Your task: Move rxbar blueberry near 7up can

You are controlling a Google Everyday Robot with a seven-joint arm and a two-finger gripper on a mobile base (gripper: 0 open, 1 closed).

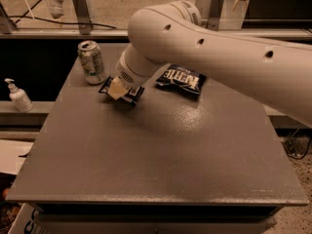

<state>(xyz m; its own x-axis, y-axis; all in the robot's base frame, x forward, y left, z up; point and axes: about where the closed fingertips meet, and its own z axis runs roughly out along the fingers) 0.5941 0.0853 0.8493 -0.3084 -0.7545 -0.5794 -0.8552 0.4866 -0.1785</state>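
Note:
The rxbar blueberry, a small dark flat wrapper, sits in my gripper at the back left of the grey table. The gripper is shut on it, and its tan fingers cover the wrapper's middle. The bar is low over the table top; I cannot tell whether it touches. The 7up can stands upright just to the left and slightly behind the bar, a small gap away. My large white arm reaches in from the right.
A crinkled dark chip bag lies on the table right of the gripper, under the arm. A white pump bottle stands on a lower ledge off the table's left edge. Metal frame posts stand behind the table.

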